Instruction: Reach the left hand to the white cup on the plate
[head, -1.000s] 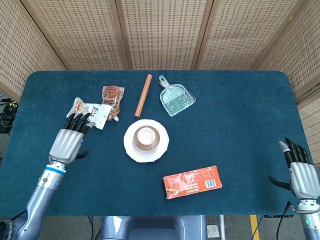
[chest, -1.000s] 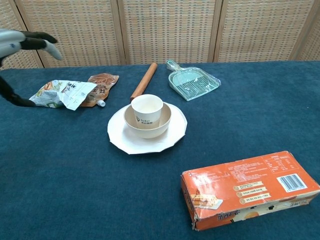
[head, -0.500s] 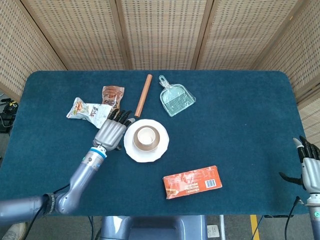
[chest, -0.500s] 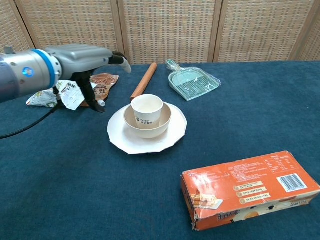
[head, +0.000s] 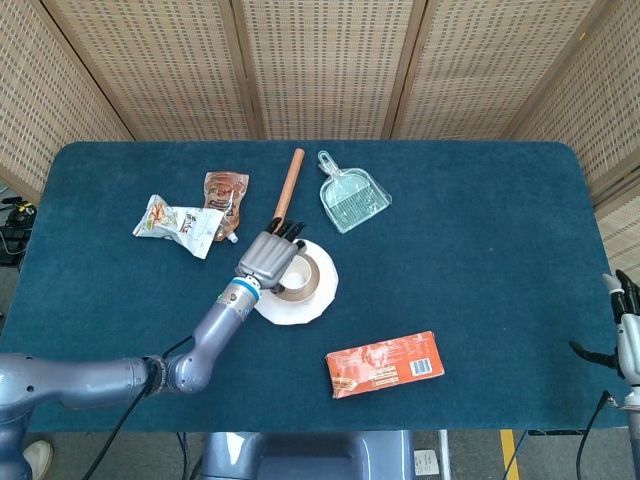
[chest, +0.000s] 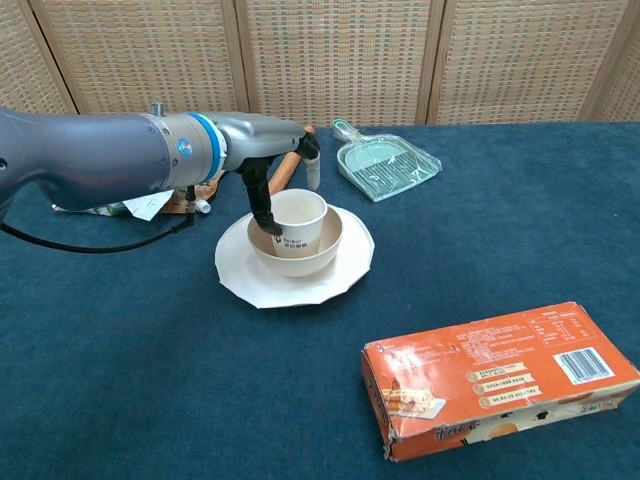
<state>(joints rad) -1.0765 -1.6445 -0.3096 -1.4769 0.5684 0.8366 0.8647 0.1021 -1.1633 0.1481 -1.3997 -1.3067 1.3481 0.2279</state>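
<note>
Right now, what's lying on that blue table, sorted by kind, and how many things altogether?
Tableware: 3 (white paper cup, beige bowl, white plate)
Snack pouches: 2 (white one, brown one)
Orange cardboard box: 1
Wooden rolling stick: 1
Clear green dustpan: 1
Total: 8

Left hand (chest: 275, 150) hangs over the white cup (chest: 296, 222), thumb down beside the cup's left wall; the cup sits in a bowl (chest: 325, 245) on the plate (chest: 290, 285), so the bowl rim crowds low side access. Wooden rod (head: 290, 188) lies just behind the plate — back approach tight. Snack bags (head: 190, 215) to the left, dustpan (head: 352, 198) back right, orange box (head: 385, 364) front right — each apart from the plate. Bare blue table (head: 480, 250) to the right.
</note>
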